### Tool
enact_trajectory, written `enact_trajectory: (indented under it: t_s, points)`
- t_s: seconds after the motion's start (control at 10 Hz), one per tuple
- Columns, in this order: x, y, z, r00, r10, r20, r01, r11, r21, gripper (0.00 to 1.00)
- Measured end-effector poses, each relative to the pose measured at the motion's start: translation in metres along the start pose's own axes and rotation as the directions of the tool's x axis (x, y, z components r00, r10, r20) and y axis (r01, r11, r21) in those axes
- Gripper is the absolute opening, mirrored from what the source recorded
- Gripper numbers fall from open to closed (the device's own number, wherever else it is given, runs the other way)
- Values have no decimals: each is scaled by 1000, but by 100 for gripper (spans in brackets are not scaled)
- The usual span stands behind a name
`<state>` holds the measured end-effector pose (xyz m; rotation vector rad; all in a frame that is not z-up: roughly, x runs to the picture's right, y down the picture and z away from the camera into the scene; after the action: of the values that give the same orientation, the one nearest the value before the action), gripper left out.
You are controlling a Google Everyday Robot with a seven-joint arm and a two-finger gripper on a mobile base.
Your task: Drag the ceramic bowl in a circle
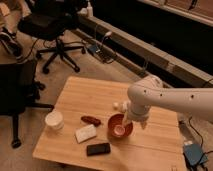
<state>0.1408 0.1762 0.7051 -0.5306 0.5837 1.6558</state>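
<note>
Bench (75, 95): pale wooden top, filling the centre and lower frame. Office chair (47, 22): black, on castors, upper left, well apart from the bench. Robot arm (175, 100): white, entering from the right edge and bending down at centre. Gripper (127, 121): jaws spread wide, clamped on nothing, poised well above the right-hand side of the bowl. Ceramic bowl (119, 127): orange-red, glossy, paler inside, just right of centre on the bench. Judged rigid, fairly heavy, slippery-glazed and chippable; best taken by pinching the rim wall, or pressing inside it, and sliding without lifting. White cup (54, 120): left of centre. Pale pad (85, 133) and black phone (98, 148): near the bowl's left, possible obstructions to a circular drag.
</note>
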Motion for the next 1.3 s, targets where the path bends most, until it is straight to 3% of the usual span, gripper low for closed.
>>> enact_trajectory:
  t_s: [0.1,0.7,0.8,0.9,1.0,1.1,1.2,1.3]
  points:
    - [-3,4,3,1000,-31,6,31,1000,-7,65]
    - [-4,6,4,999,-44,13,44,999,-9,65]
    - [-29,31,17,958,-268,100,271,962,-16,65]
    - [-43,41,27,917,-374,138,377,926,1,65]
    - [-52,44,34,893,-422,155,425,905,14,65]
    - [-62,40,43,875,-455,166,457,889,30,65]
    - [-71,33,48,867,-466,176,466,884,42,65]
    - [-83,21,48,868,-460,190,458,887,57,65]
